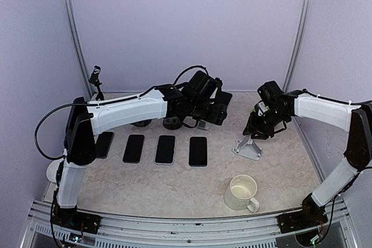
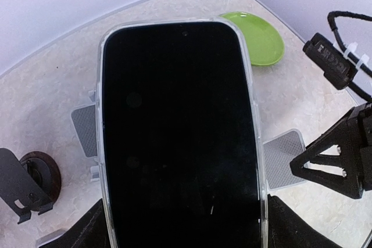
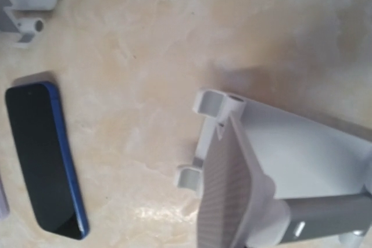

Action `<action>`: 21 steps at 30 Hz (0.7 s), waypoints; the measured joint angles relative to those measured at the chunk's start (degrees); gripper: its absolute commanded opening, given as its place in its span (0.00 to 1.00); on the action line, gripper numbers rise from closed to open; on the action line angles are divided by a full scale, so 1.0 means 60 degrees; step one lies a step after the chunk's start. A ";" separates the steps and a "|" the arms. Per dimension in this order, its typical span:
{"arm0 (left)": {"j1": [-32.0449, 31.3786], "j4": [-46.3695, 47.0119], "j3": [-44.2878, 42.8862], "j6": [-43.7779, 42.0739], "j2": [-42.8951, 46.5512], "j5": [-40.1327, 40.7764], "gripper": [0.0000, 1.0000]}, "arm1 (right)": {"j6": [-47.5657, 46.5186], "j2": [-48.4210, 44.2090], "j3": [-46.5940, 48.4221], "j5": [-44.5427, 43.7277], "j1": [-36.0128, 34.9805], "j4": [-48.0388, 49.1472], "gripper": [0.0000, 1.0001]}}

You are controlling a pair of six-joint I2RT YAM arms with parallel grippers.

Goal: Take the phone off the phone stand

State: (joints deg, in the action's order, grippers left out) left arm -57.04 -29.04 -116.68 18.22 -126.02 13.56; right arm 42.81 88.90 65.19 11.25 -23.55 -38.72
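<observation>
The phone point(image 2: 177, 132), black-screened in a clear case, fills the left wrist view. My left gripper point(image 2: 186, 230) is shut on its lower end, with a black finger point(image 2: 87, 230) on each long edge. In the top view the left gripper point(image 1: 216, 108) holds the phone point(image 1: 224, 98) above a grey phone stand point(image 1: 203, 124); that stand's pad point(image 2: 86, 129) shows to the left of the phone. My right gripper point(image 1: 256, 127) is at the top of a second grey stand point(image 1: 247, 148), which shows in the lower right of the right wrist view point(image 3: 261, 172). Its fingers are hidden there.
Several phones lie in a row on the table, from the left point(image 1: 133, 148) to the right point(image 1: 198, 151); a blue one point(image 3: 46, 155) shows in the right wrist view. A mug point(image 1: 241, 193) stands front right. A green plate point(image 2: 256, 36) and a black stand point(image 2: 29, 181) are nearby.
</observation>
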 measured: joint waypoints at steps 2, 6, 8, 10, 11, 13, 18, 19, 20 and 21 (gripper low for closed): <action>0.0000 0.0055 0.0087 0.0000 0.0149 0.0062 0.39 | -0.0022 0.0102 0.0055 -0.0102 -0.0066 -0.0120 0.30; 0.0004 0.0102 0.0175 0.0007 0.0335 0.0157 0.39 | -0.0106 0.0291 0.0058 -0.0255 -0.0131 -0.0277 0.10; 0.0007 0.0142 0.0178 0.0036 0.0372 0.0175 0.38 | -0.0226 0.0328 0.0066 -0.0382 -0.0135 -0.0375 0.02; 0.0033 0.0186 0.0244 0.0102 0.0433 0.0178 0.38 | -0.0364 0.0346 0.0186 -0.0474 -0.0138 -0.0528 0.00; 0.0044 0.0197 0.0280 0.0127 0.0466 0.0175 0.38 | -0.0506 0.0397 0.0342 -0.0583 -0.0138 -0.0637 0.00; 0.0098 0.0270 0.0459 0.0200 0.0583 0.0157 0.38 | -0.0863 0.0532 0.0674 -0.0714 -0.0138 -0.0798 0.00; 0.0426 0.0361 0.1122 0.0408 0.1045 0.0055 0.38 | -0.2306 0.1169 0.1814 -0.0765 -0.0120 -0.0867 0.00; 0.0488 0.0386 0.1184 0.0441 0.1096 0.0051 0.38 | -0.2612 0.1293 0.1996 -0.0692 -0.0109 -0.0863 0.00; 0.0550 0.0419 0.1239 0.0474 0.1147 0.0047 0.38 | -0.2980 0.1435 0.2193 -0.0561 -0.0109 -0.0871 0.00; 0.0623 0.0481 0.1330 0.0514 0.1224 0.0044 0.38 | -0.3330 0.1585 0.2390 -0.0423 -0.0106 -0.0878 0.00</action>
State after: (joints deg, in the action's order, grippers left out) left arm -53.30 -26.15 -108.71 21.30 -118.67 13.82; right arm 22.83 98.41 79.53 8.71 -24.18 -43.99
